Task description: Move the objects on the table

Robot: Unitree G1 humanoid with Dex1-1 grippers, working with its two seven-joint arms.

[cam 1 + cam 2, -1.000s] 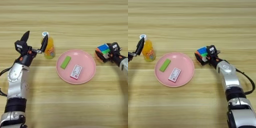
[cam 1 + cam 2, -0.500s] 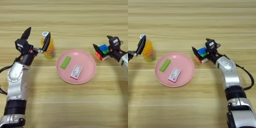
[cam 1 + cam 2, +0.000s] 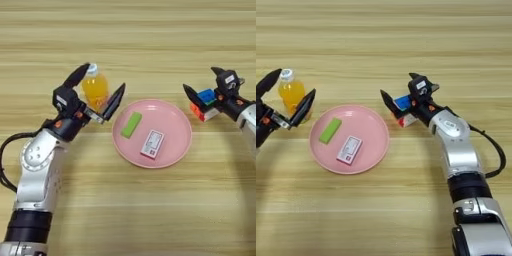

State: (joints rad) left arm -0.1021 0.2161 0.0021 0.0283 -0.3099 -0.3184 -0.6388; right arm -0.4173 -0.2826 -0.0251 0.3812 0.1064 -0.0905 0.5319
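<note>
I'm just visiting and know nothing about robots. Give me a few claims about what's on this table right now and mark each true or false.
1. The green bar lies on the pink plate. True.
2. The juice bottle stands on the plate. False: it stands on the table, left of the plate.
3. The left gripper is open, a finger on each side of the bottle. True.
4. The puzzle cube is on the plate. False: it sits on the table right of it, between the open fingers of the right gripper.
5. The card box shares the plate with the bar. True.
</note>
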